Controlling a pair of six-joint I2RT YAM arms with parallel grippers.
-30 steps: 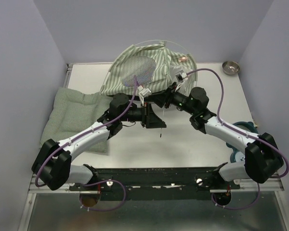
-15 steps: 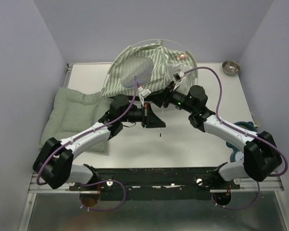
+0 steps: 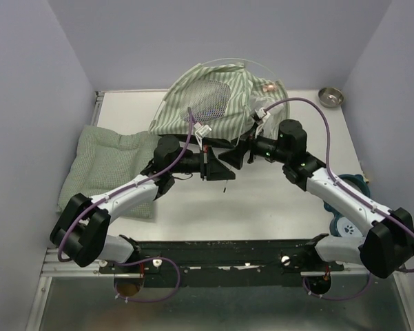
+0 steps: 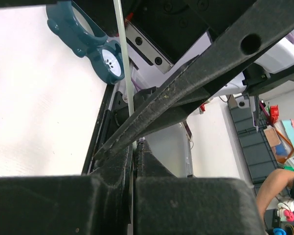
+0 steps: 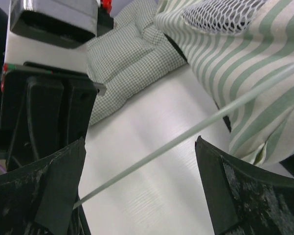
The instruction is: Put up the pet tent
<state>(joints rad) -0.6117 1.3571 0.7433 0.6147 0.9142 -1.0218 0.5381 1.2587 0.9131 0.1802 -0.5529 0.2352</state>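
Tent status: the pet tent (image 3: 220, 103) sits at the back middle of the table (image 3: 275, 207), a loose, partly raised mound of green-and-white striped fabric. One grey mesh window (image 3: 210, 101) faces up and to the left, and a pink tag (image 3: 264, 86) shows near its right top. Thin whitish pole arcs stand clear above the fabric. Both arms reach in to the front edge of the tent and their grippers meet close together just in front of it. The left gripper (image 3: 217, 165) is closed tight on a pole (image 4: 123, 63); in the left wrist view the rod runs straight down into the seam between the two pressed-together jaws. The right gripper (image 5: 139, 147) is spread wide and grips nothing. In the right wrist view the same kind of rod crosses the gap on a diagonal, with striped fabric behind it, and its lower end passes out of sight behind one of the fingers (image 5: 58, 186). Contact between rod and that finger cannot be told. A green checked cushion (image 3: 107, 165) lies flat at the left side of the table, under the left arm and apart from the tent. A small metal bowl (image 3: 330, 96) stands at the back right corner. A teal paw-shaped piece (image 4: 85, 36) lies at the right edge, partly hidden by the right arm in the top view.
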